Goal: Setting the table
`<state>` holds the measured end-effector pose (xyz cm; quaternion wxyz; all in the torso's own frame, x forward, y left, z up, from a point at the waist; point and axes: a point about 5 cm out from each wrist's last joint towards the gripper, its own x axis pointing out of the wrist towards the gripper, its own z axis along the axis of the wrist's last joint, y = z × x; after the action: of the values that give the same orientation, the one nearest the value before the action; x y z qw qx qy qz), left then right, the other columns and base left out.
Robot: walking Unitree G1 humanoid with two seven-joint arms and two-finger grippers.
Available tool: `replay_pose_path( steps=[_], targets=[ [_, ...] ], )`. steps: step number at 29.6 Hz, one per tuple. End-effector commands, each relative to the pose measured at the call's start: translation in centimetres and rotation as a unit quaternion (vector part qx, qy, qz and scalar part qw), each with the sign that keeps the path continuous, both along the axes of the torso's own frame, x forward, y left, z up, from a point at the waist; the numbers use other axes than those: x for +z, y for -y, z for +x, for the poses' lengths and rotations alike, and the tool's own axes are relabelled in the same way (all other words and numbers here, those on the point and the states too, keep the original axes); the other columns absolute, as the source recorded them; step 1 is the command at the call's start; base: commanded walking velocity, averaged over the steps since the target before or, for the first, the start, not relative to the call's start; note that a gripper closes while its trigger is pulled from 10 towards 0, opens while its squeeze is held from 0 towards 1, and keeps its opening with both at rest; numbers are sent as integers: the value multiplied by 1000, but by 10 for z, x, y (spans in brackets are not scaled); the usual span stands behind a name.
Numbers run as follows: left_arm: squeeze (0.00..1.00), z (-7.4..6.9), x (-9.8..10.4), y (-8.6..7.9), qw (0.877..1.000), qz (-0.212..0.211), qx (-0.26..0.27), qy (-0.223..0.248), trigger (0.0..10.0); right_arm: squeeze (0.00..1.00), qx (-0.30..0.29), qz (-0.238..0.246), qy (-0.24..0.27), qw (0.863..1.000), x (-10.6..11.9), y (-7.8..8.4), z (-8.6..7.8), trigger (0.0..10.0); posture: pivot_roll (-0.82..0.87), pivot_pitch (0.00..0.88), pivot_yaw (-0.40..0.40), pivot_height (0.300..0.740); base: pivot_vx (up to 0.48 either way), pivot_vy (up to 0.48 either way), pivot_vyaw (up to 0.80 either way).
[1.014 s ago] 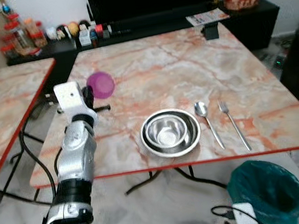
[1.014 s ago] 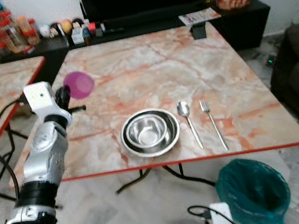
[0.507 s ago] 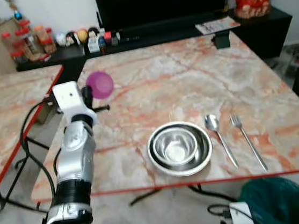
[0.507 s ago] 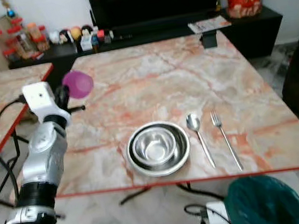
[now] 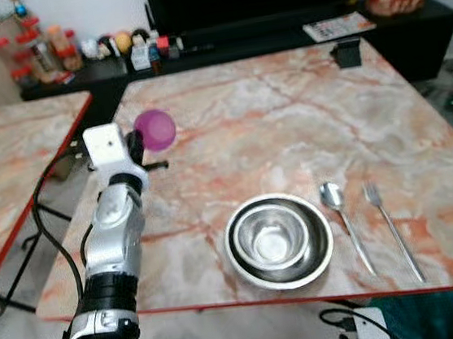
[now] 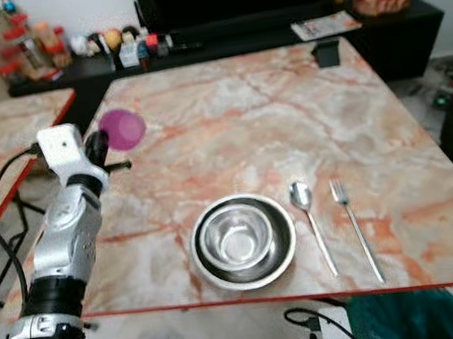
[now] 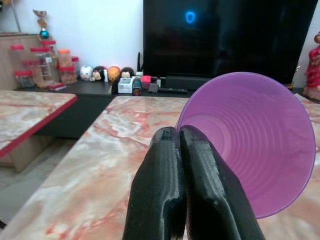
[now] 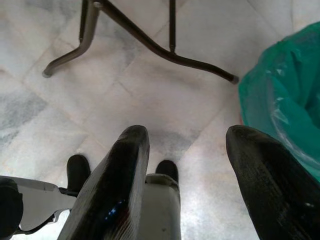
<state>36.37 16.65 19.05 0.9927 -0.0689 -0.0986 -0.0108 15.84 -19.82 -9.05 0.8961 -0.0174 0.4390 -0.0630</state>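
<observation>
Purple plastic, thin and ribbed inside, makes up the cup (image 7: 250, 145) that the left gripper (image 7: 182, 150) carries tipped on its side, mouth toward the wrist camera, above the left part of the tabletop (image 5: 286, 122). Its jaws are pressed nearly together, pinching one spot of the cup's rim wall between them. Such a cup is likely very light and springy: a hard squeeze would buckle the wall, and a one-point rim pinch lets it swing or slip, so it probably wants a slow, level carry and a base-first landing. A hold lower on the wall, across the body, would be steadier, but the present pinch looks enough for so light a thing. On the tabletop a steel bowl (image 5: 277, 240) sits nested in a plate (image 5: 323, 258), with a spoon (image 5: 344, 223) just beside it and a fork (image 5: 393, 230) beyond that. The right gripper (image 8: 182, 150) hangs idle by the floor, jaws spread wide and empty, near a green bin (image 8: 287, 100).
</observation>
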Motion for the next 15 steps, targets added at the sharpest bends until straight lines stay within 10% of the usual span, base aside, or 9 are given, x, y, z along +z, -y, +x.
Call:
replay_pose_path(
  steps=[1, 10, 15],
  targets=[
    [0, -1, 5, -2, 1000, 11, -8, 4, 10000, 0, -6, 3, -3, 1000, -1, -1, -2, 10000, -49, 29, 112, 740, 0, 0, 0],
    [0, -6, -1, -10, 997, -9, -60, -44, 10000, 0, -12, 6, -6, 1000, -3, -4, -6, 10000, -42, 41, 132, 740, 0, 0, 0],
    [0, -1, 8, -8, 969, 85, -194, -129, 10000, 0, -12, 12, -15, 1000, -6, -11, -13, 10000, -18, 45, 149, 740, 0, 0, 0]
  ],
)
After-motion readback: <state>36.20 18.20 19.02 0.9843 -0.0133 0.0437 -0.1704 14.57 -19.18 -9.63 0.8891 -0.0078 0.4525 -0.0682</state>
